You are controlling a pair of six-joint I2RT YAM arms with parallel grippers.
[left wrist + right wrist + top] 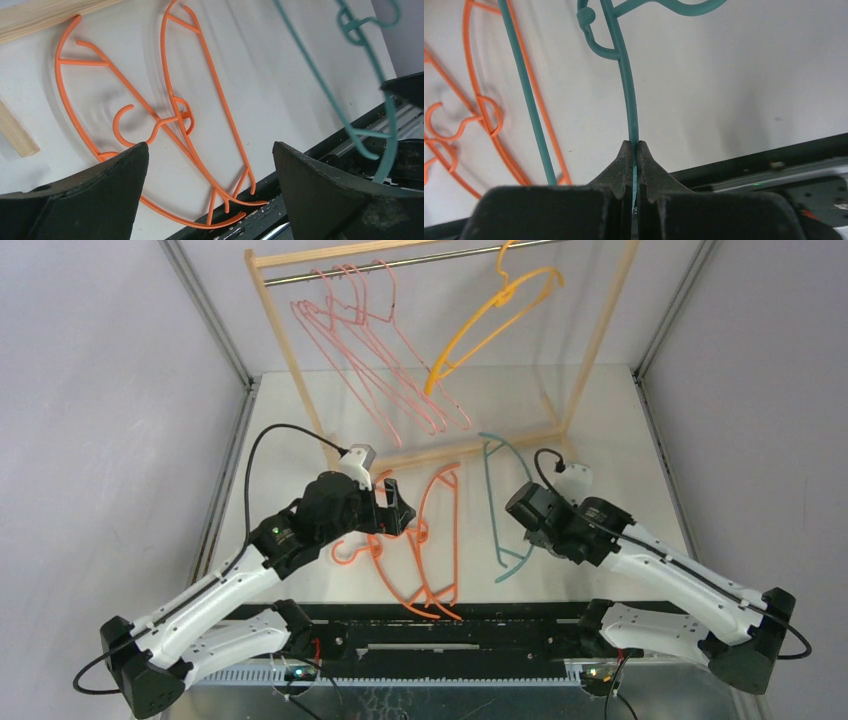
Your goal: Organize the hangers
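- Two orange hangers lie overlapped on the table, just ahead of and under your left gripper. Its jaws stand wide apart with nothing between them.
- One teal hanger is pinched by your right gripper, with the jaws clamped on one thin arm near its lower end.
- The teal hanger's long axis runs straight away from the right gripper toward the rack. In the right wrist view the hook branches off the middle of the long side, out to the right.
- The hook therefore points sideways to the right, not toward the rod, which is beyond and above it. My guess is the coming move is a lift and a reach forward, with a turn.
- I cannot tell whether the teal hanger is fully off the table.
- On the rod, the pink hangers bunch to the left and the yellow-orange hanger hangs to the right, with a gap between them.
- The right arm is the nearer one to the teal hanger, and the left arm to the orange pair.
- The orange hangers' long axes run near to far, with at least one hook curling on the left arm's side.
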